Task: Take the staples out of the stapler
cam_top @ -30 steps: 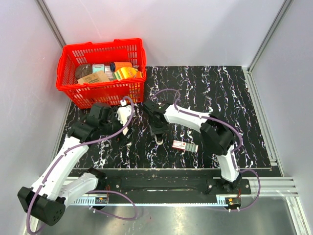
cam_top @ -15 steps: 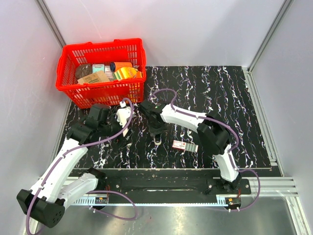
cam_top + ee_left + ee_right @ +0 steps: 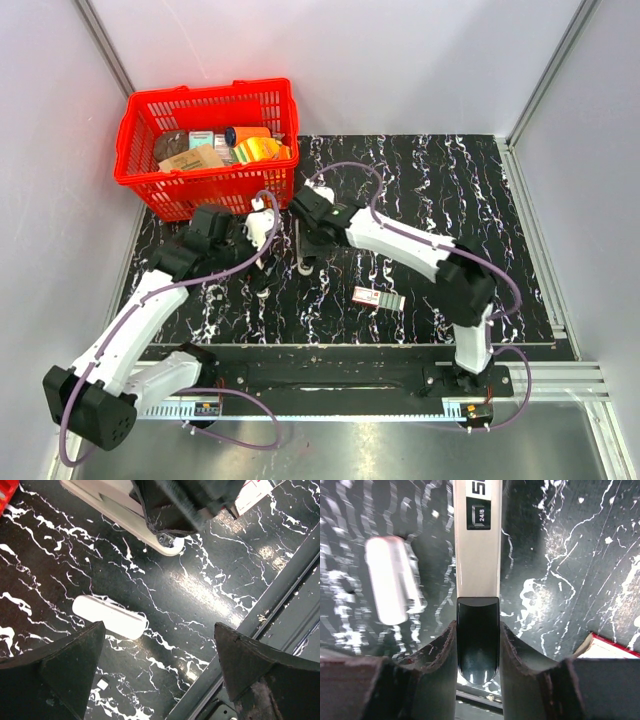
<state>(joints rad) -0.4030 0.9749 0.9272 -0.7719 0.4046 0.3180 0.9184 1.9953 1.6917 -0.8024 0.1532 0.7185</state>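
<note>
Black white-veined counter [image 3: 480,200], pale walls [image 3: 400,60] around; red basket [image 3: 210,92] at ten o'clock. The right fingers [image 3: 442,670] clench the stapler [image 3: 303,252] near centre; left fingers [image 3: 70,660] spread wide.

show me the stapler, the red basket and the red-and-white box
stapler [image 3: 477,562]: right wrist view, white body
red basket [image 3: 215,190]: top external view, front wall
red-and-white box [image 3: 379,297]: top external view, its middle

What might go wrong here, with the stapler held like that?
The right gripper pinches the stapler only at its dark end, so the long body may swing or slip out. The left gripper, jaws open, hangs close beside it, so the two might collide. A small white piece lying on the table could get knocked away.
</note>
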